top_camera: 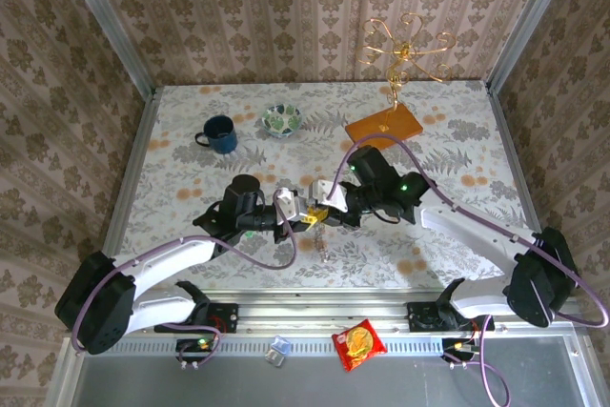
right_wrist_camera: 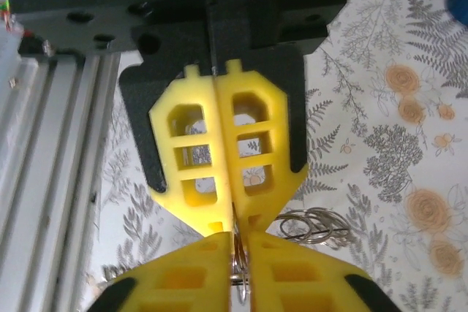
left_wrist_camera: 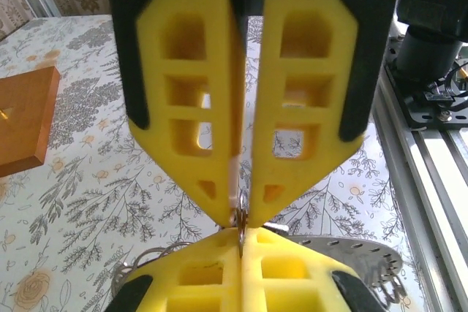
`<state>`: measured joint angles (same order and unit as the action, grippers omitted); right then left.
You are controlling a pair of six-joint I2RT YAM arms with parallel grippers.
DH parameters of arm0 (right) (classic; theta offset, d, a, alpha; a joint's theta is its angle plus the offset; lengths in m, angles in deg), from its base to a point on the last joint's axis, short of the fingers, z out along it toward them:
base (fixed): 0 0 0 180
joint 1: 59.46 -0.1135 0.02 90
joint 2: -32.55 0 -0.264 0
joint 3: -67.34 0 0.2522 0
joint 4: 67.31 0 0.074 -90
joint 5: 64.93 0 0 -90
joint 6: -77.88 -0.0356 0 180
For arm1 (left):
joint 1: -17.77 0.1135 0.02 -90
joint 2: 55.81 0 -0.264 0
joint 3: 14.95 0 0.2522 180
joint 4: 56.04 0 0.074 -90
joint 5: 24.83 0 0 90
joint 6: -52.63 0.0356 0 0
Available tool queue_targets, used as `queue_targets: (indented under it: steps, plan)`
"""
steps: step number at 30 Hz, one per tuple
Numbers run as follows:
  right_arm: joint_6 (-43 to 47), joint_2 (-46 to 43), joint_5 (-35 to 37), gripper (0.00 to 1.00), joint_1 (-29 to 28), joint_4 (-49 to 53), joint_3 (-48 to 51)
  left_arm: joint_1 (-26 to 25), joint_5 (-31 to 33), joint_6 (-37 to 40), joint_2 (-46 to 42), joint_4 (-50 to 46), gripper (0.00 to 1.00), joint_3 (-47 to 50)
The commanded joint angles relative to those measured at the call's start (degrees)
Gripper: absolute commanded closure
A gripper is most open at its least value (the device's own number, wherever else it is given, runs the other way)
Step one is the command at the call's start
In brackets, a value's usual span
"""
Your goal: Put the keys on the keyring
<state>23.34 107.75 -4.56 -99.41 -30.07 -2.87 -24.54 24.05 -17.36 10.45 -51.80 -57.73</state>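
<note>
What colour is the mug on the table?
The mug is dark blue, seen best in the top view.

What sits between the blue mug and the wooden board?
A small green-patterned bowl sits between the blue mug and the wooden board, apart from both, in the top view.

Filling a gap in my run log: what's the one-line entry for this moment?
left pincer: shut on keyring | right pincer: tips at keyring, grip unclear | pose: pincers tip to tip
</note>
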Motion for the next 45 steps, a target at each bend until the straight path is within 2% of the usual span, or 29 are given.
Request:
queue_targets:
  steps: [1,7,11,23,33,34,36,38,45]
  plan:
    - [-6.38,-4.46,-5.11,0.78,2.87,-7.81,4.39,0.01,-0.81,-0.64,-0.42,2.35,1.00,-0.57]
    - [-8.99,-5.78,-5.87,0.71,3.98,-10.62,8.80,0.02,-1.46,-2.76,-0.43,7.19,1.00,0.95]
    - [-9.71,-4.97,-6.06,0.71,3.99,-12.23,9.60,-0.01,-1.63,-3.47,-0.33,8.49,1.00,1.40]
    - [-8.35,-4.77,-4.48,1.00,4.00,-9.61,9.96,-0.14,-1.37,-3.81,-0.52,9.80,1.00,1.94]
    - [-10.41,-2.21,-6.26,1.00,3.87,-12.25,9.89,-0.32,-2.13,-7.31,0.97,16.49,1.00,2.72]
    - [-10.62,-2.88,-6.03,0.98,4.04,-12.62,10.39,-0.39,-1.92,-7.44,1.11,16.83,1.00,3.03]
    - [-11.47,-5.09,-5.76,0.81,4.46,-14.27,11.79,-0.25,-1.68,-7.73,1.22,17.50,1.00,3.51]
    - [-12.48,-7.23,-5.71,0.71,4.99,-16.92,13.56,-0.32,-1.67,-8.20,1.20,18.09,1.00,3.85]
    - [-14.41,-8.81,-8.77,0.67,5.67,-22.71,16.06,-0.27,-1.99,-10.00,1.33,20.04,1.00,4.46]
